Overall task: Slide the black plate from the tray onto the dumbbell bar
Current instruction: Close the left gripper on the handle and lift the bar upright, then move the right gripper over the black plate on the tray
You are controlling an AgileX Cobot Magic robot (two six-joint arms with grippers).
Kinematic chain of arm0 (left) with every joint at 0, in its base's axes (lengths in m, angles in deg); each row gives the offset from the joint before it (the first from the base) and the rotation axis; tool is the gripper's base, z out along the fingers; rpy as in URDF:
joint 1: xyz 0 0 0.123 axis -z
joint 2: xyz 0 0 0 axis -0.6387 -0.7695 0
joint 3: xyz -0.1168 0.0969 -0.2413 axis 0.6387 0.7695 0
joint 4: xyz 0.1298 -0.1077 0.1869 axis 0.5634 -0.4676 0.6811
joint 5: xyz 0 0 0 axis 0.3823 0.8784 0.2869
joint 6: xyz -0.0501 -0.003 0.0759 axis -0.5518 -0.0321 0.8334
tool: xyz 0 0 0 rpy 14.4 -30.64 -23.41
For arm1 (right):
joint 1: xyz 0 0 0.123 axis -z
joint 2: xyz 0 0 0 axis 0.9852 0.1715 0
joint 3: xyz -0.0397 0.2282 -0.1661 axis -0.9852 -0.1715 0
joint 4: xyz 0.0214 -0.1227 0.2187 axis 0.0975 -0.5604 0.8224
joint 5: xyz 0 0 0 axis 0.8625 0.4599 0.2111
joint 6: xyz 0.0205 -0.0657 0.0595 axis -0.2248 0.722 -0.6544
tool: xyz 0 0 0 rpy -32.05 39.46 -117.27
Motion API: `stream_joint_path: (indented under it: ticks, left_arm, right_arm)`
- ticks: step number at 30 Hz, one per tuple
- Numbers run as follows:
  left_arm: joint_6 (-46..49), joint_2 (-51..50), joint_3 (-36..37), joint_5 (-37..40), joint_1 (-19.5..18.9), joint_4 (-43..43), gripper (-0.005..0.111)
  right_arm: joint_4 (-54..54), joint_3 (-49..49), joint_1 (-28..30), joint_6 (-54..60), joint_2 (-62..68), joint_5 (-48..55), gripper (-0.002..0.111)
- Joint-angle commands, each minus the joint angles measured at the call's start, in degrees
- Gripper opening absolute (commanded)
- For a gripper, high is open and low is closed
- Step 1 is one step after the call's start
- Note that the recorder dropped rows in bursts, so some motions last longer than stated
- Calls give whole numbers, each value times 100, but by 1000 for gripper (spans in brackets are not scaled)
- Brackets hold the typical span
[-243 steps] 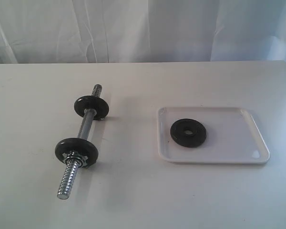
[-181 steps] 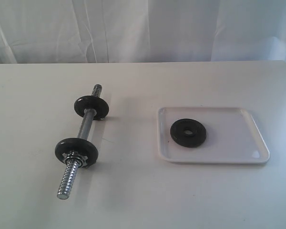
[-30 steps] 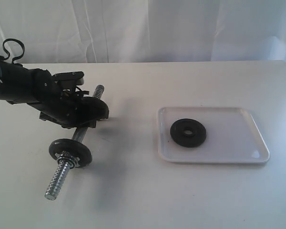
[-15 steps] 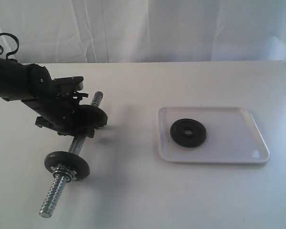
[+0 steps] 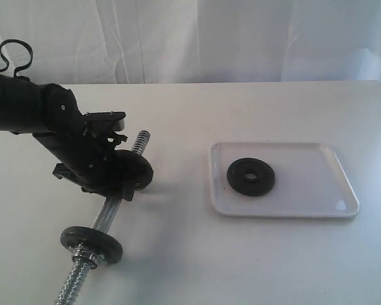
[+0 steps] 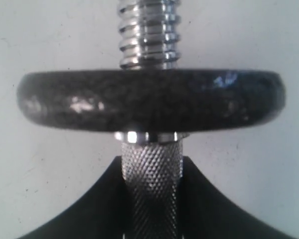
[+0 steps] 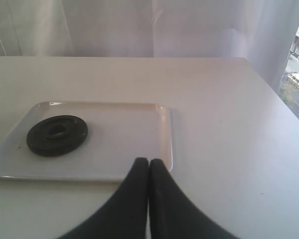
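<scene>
Chrome comes first on my screen: the dumbbell bar (image 5: 108, 213) runs slantwise, well apart from the tray (image 5: 317, 190), on the tray's left in the exterior view. Its nearest threaded end is cut off by the lower edge of that view. A small black near disc (image 5: 91, 240) sits on that end with a silver nut against it.

Further along the shaft, the left gripper (image 5: 105, 175) is clamped on the bar. My left wrist view shows the knurled steel squeezed between two black fingers (image 6: 89, 214), which touch it on both sides. Just beyond the grip sits the far disc (image 6: 150, 99), and bare coarse thread sticks out past it, pointing roughly toward the back of the table. I cannot tell whether the bar rests on the table (image 5: 197, 267) or is lifted off it.

The right gripper (image 7: 148, 167) is pinched closed on nothing, its two tips pressed together. From its wrist view the tips line up with the tray's rim, at the end away from the plate. I cannot judge their height above it.

The black plate (image 5: 250, 176) lies flat inside the tray, in the half nearer the bar, hole upward and clear of the rim. Neither gripper touches it.

Beyond the tray the table ends at a white curtain (image 5: 241, 38).
</scene>
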Motion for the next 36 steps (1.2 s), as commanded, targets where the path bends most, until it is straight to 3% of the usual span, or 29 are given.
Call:
stream_joint_path:
  ticks: [1,9,20,36]
  left_arm:
    - [480,522,-72,249,12,-136,0]
    - [1660,704,-72,950,12,-255,0]
    - [3822,704,-72,1576,16,-1350,0]
    - [4003,704,-72,1840,16,-1446,0]
  right_arm:
    - [0,-25,-12,-12,-37,-65,0]
    - [0,-25,-12,-12,-37,-65,0]
    - [0,-25,-12,-12,-37,-77,0]
    - [0,-25,-12,-12,-37,-82,0]
